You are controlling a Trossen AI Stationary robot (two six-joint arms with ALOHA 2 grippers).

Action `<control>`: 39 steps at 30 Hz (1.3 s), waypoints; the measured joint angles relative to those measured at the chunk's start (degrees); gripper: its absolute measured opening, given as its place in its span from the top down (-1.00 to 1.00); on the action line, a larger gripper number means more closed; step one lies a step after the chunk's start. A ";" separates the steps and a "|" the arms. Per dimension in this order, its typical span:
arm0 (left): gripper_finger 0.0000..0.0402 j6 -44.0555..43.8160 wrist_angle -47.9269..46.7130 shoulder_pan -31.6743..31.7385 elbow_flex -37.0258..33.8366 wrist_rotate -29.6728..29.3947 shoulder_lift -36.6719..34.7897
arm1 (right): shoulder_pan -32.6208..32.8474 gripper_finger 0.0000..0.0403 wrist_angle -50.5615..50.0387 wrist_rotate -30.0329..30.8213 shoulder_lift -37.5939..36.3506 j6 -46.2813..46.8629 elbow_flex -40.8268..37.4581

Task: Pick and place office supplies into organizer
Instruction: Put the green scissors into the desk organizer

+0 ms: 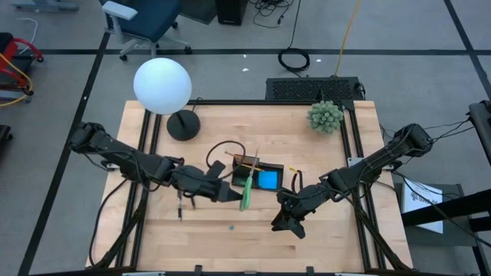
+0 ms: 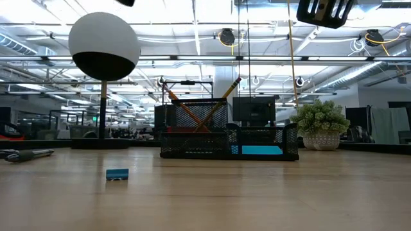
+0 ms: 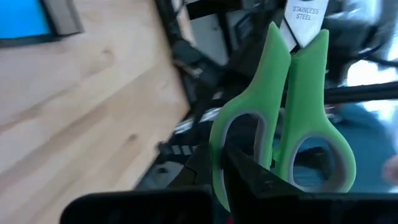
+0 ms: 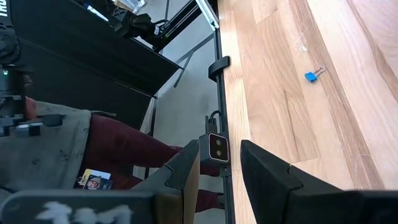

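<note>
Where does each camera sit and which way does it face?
High view: above the table, looking down; both arms show, left pincer holding scissors.
Low view: table height, facing the organizer; an arm part hangs at top.
Left wrist: behind its own fingers, on the scissors.
Right wrist: over the table edge; right pincer open.
Shared: high and low views both show the organizer.

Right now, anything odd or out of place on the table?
Only leftovers. A small blue binder clip lies alone on the bare wood in front of the organizer, and dark pens lie off beside the left arm. The left gripper holds the green scissors; the right gripper is empty.
</note>
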 joint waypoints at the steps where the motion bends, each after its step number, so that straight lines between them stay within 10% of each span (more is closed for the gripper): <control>1: 0.94 -0.48 1.32 0.54 0.00 0.60 0.00 | 0.00 0.48 0.00 0.00 0.00 0.00 0.00; 39: 0.98 -32.02 13.77 7.95 0.00 8.34 0.00 | 0.00 0.48 0.00 -0.01 0.00 0.01 -0.02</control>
